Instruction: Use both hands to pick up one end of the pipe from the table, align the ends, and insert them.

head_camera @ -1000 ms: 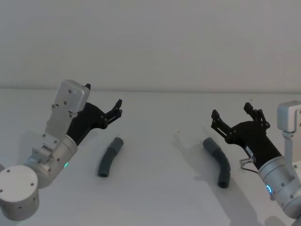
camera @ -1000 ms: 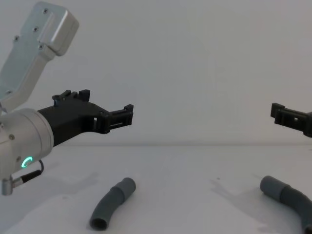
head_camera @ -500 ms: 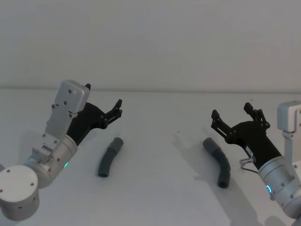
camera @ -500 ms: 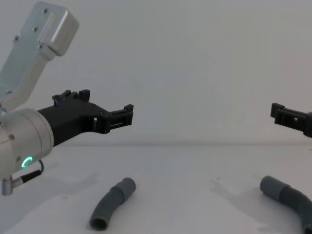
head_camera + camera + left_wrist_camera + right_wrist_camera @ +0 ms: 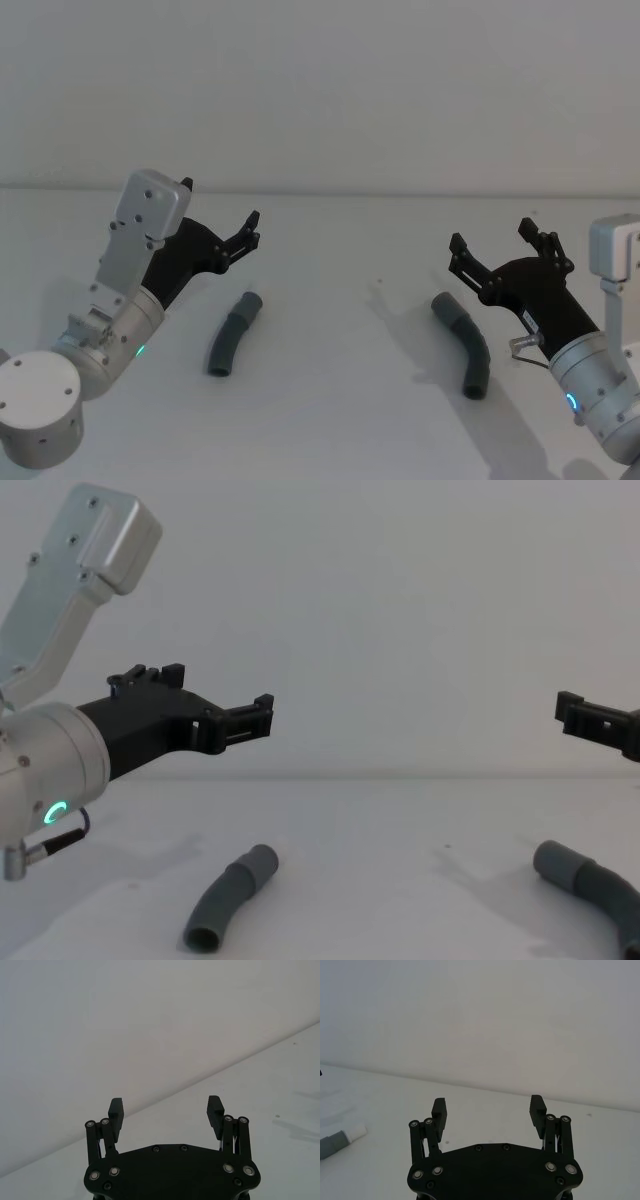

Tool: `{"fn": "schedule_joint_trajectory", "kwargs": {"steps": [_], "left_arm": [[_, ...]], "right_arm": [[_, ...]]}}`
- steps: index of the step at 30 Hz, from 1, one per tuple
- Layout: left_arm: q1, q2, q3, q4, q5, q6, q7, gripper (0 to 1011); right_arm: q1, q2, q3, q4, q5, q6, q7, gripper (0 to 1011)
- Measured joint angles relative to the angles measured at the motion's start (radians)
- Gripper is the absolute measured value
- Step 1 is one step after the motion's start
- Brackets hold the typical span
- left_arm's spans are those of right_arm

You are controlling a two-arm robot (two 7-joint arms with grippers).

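Pipe pieces [image 5: 232, 336] [image 5: 466, 346] lie apart near left pincer [image 5: 220, 203] and right pincer [image 5: 492, 236], both spread wide.

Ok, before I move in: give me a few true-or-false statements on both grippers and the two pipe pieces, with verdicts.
1. The left pipe piece and the right pipe piece both lie on the table. True.
2. The left gripper is shut on a piece. False: it is open and empty, above the table.
3. The two pieces are joined. False: they lie apart, ends not touching.
4. The right gripper is open and holds nothing. True.
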Motion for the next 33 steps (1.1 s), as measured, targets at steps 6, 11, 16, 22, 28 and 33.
{"fn": "schedule_joint_trajectory", "kwargs": {"steps": [6,11,16,22,28,33], "left_arm": [[0.0,0.0,0.0,0.0,0.0,0.0,0.0,1001],[0.0,0.0,0.0,0.0,0.0,0.0,0.0,1001],[0.0,0.0,0.0,0.0,0.0,0.0,0.0,1001],[0.0,0.0,0.0,0.0,0.0,0.0,0.0,1001],[0.0,0.0,0.0,0.0,0.0,0.0,0.0,1001],[0.0,0.0,0.0,0.0,0.0,0.0,0.0,1001]], "right_arm": [[0.0,0.0,0.0,0.0,0.0,0.0,0.0,1003],[0.0,0.0,0.0,0.0,0.0,0.0,0.0,1004],[0.0,0.0,0.0,0.0,0.0,0.0,0.0,1003],[0.0,0.0,0.0,0.0,0.0,0.0,0.0,1003],[0.0,0.0,0.0,0.0,0.0,0.0,0.0,1003],[0.0,0.0,0.0,0.0,0.0,0.0,0.0,1003]]}}
